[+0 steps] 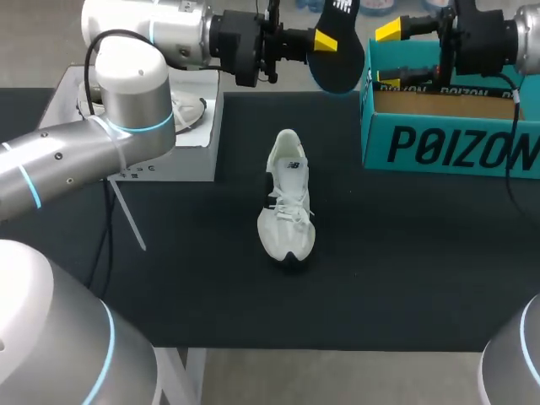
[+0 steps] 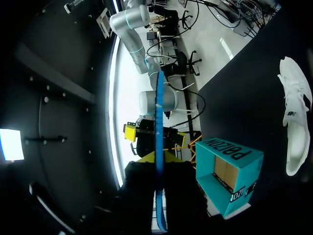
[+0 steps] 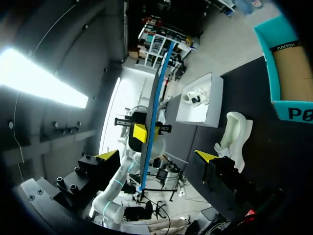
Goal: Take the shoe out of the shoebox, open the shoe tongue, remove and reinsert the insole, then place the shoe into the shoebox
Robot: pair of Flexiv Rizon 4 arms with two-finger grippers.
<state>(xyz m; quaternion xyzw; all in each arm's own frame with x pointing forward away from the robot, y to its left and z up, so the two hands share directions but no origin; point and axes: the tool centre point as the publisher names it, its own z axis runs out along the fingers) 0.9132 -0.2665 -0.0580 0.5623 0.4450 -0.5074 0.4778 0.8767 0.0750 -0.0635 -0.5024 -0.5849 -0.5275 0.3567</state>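
Note:
A white shoe lies on the black table top, toe toward the front edge. Above the far edge my left gripper is shut on a dark insole, which hangs in the air. In the left wrist view the insole shows edge-on as a blue strip between the shut fingers. My right gripper stands open just right of the insole, not touching it. In its own view the insole is ahead of the open right gripper. The teal shoebox sits open at the back right.
A white open box with pale contents stands at the back left, under my left arm. The teal shoebox and the shoe lie lower than both grippers. The black mat runs to the front edge.

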